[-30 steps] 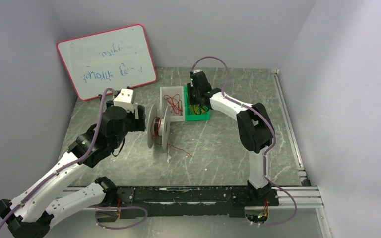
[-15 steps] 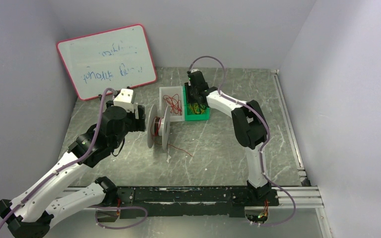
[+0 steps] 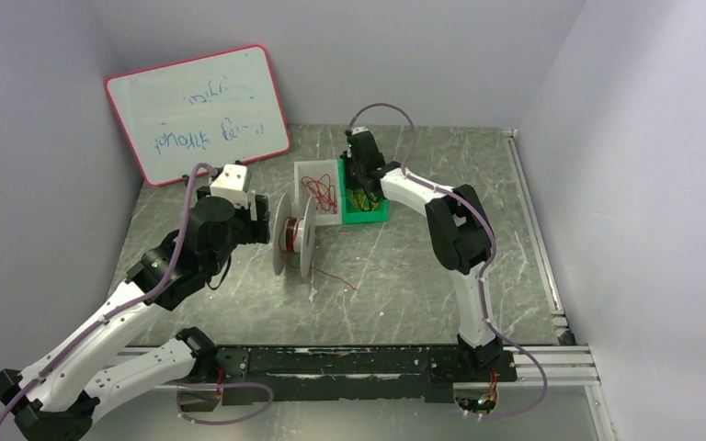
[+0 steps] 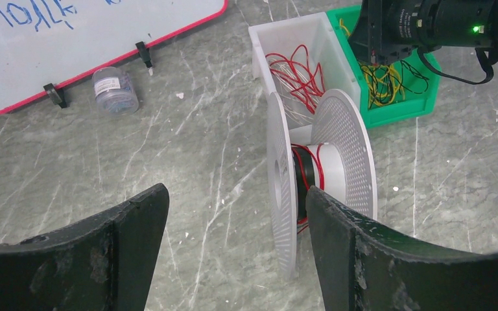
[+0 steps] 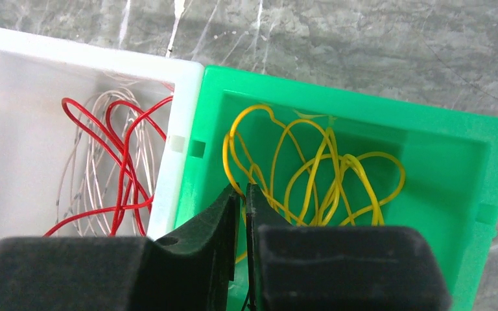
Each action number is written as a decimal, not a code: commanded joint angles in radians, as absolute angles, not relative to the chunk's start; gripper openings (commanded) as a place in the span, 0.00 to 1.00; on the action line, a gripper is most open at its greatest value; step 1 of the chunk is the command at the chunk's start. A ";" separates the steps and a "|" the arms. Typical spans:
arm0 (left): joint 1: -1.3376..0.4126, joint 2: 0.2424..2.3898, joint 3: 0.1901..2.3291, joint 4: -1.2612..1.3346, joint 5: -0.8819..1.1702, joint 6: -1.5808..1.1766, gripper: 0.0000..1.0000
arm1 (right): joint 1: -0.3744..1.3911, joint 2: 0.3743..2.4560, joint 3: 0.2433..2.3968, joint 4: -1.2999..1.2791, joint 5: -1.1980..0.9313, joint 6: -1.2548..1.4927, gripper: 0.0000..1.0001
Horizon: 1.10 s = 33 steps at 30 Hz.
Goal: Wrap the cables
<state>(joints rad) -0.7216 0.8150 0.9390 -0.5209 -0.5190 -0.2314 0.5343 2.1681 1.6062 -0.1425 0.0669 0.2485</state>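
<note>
Yellow cables (image 5: 318, 175) lie tangled in a green bin (image 5: 447, 155). Red cables (image 5: 120, 162) and pale wires lie in the white bin (image 5: 26, 71) beside it. My right gripper (image 5: 244, 189) is inside the green bin, its jaws shut on a yellow cable. In the top view the right gripper (image 3: 358, 188) is over the green bin (image 3: 375, 217). A white spool (image 4: 324, 175) stands on edge with red cable (image 4: 316, 170) wound on its core; a red strand (image 3: 335, 276) trails onto the table. My left gripper (image 4: 237, 207) is open, just left of the spool.
A whiteboard with a pink frame (image 3: 200, 112) leans on the back wall at the left. A small clear jar (image 4: 115, 91) lies at its foot. A black rail (image 3: 358, 363) runs along the near table edge.
The right arm has shifted a little to the left over the green bin. The left arm and the spool have not moved.
</note>
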 commanded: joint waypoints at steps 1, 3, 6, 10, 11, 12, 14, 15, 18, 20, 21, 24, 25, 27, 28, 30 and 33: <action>-0.717 0.804 0.931 -0.488 -0.526 -0.223 0.82 | 0.531 2.137 1.590 -0.089 0.082 0.240 0.09; -0.717 0.803 0.932 -0.489 -0.526 -0.222 0.81 | 0.531 2.119 1.574 -0.077 0.098 0.237 0.06; -0.716 0.802 0.932 -0.488 -0.526 -0.222 0.82 | 0.531 2.082 1.547 -0.060 0.125 0.239 0.00; -0.717 0.801 0.932 -0.489 -0.528 -0.221 0.82 | 0.531 1.990 1.485 -0.013 0.152 0.245 0.00; -0.716 0.799 0.930 -0.488 -0.527 -0.221 0.82 | 0.531 1.966 1.466 -0.003 0.159 0.245 0.00; -0.717 0.799 0.930 -0.488 -0.526 -0.221 0.82 | 0.531 1.941 1.452 0.009 0.163 0.245 0.00; -0.717 0.799 0.930 -0.489 -0.525 -0.221 0.82 | 0.531 1.889 1.421 0.036 0.172 0.243 0.00; -0.717 0.800 0.930 -0.488 -0.525 -0.221 0.82 | 0.531 1.862 1.411 0.046 0.173 0.241 0.00; -0.717 0.801 0.931 -0.489 -0.523 -0.220 0.82 | 0.532 1.796 1.393 0.069 0.173 0.231 0.00; -0.716 0.802 0.932 -0.490 -0.523 -0.221 0.82 | 0.534 1.758 1.398 0.066 0.174 0.225 0.00; -0.717 0.801 0.931 -0.489 -0.522 -0.220 0.81 | 0.535 1.743 1.401 0.065 0.174 0.223 0.00; -0.716 0.801 0.932 -0.489 -0.523 -0.221 0.81 | 0.539 1.699 1.407 0.070 0.173 0.221 0.00; -0.717 0.800 0.932 -0.489 -0.523 -0.221 0.82 | 0.541 1.684 1.408 0.073 0.172 0.221 0.00; -0.718 0.799 0.931 -0.489 -0.522 -0.220 0.82 | 0.546 1.656 1.410 0.081 0.174 0.221 0.00; -0.717 0.801 0.932 -0.490 -0.522 -0.221 0.81 | 0.547 1.644 1.411 0.086 0.176 0.220 0.00; -0.717 0.800 0.932 -0.489 -0.520 -0.221 0.82 | 0.550 1.622 1.419 0.092 0.177 0.219 0.00; -0.718 0.802 0.933 -0.491 -0.518 -0.221 0.81 | 0.556 1.592 1.440 0.101 0.181 0.216 0.00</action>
<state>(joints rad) -0.7216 0.8108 0.9386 -0.5205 -0.5190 -0.2314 0.5476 1.6474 1.4075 0.0570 0.1665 0.2310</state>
